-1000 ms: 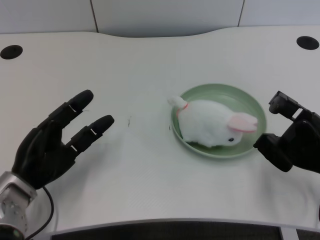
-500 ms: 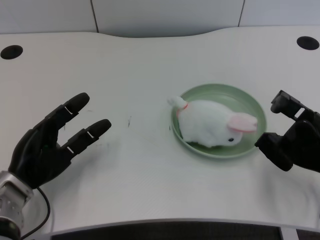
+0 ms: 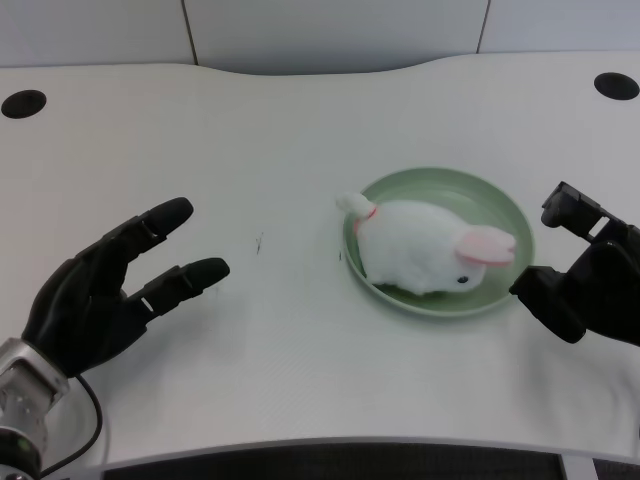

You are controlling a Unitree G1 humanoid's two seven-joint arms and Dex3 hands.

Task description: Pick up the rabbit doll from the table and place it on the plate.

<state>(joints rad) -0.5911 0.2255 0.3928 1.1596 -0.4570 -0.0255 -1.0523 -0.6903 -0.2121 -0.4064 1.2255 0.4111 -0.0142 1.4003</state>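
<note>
Rabbit doll (image 3: 425, 255) on green plate (image 3: 500, 205); left robot hand (image 3: 105, 290) empty, fingers spread, well apart.

There is only one camera, placed high on the robot's head or chest. It looks forward and down at the white desk (image 3: 300, 120), from quite near.

White table under soft, even light

The white table (image 3: 300, 130) has a curved far edge, a round black hole (image 3: 22, 103) near its far left corner and another (image 3: 614, 85) far right; pale grey wall panels (image 3: 330, 30) with dark seams stand behind.
</note>
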